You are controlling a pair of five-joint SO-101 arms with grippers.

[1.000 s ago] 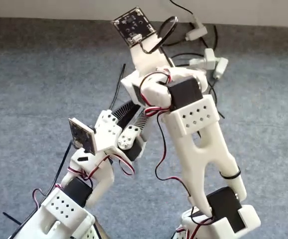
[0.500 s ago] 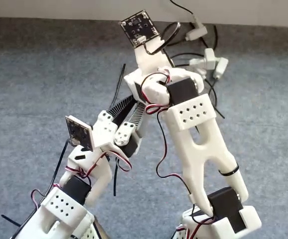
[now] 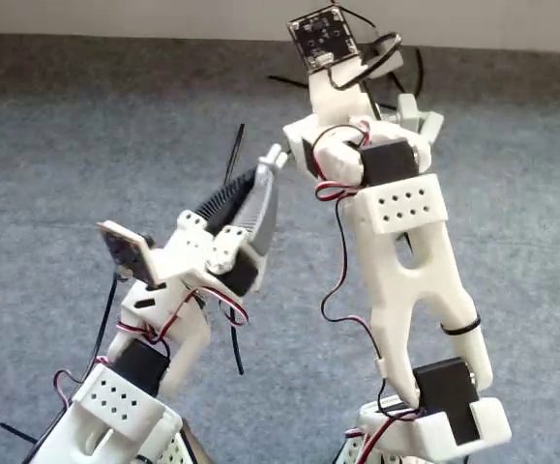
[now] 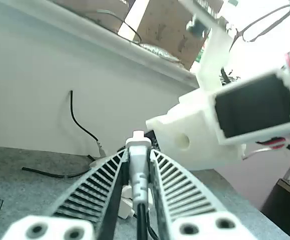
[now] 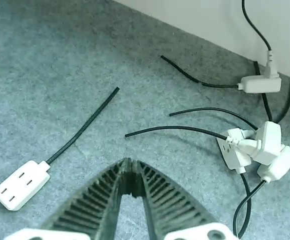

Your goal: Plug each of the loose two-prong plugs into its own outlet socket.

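Observation:
My left gripper (image 4: 138, 152) is shut on a white two-prong plug (image 4: 137, 167), held off the grey carpet with its black cord hanging down between the fingers. In the high view the left gripper (image 3: 268, 169) is raised close beside the right arm's wrist (image 3: 357, 159). My right gripper (image 5: 129, 170) is shut with nothing in it, above the carpet. A white outlet socket block (image 5: 20, 184) with a black cord lies on the carpet. A cluster of white plugs and sockets (image 5: 257, 145) lies nearer the wall, and another white plug (image 5: 257, 84) sits beyond it.
Loose black cords (image 5: 185, 131) cross the carpet between the socket block and the cluster. A pale wall (image 5: 225, 20) borders the far side. The right arm's white body (image 4: 220, 115) stands close in front of the left gripper.
The left arm has barely moved its gripper and plug. The right arm's wrist has swung to the right and farther back.

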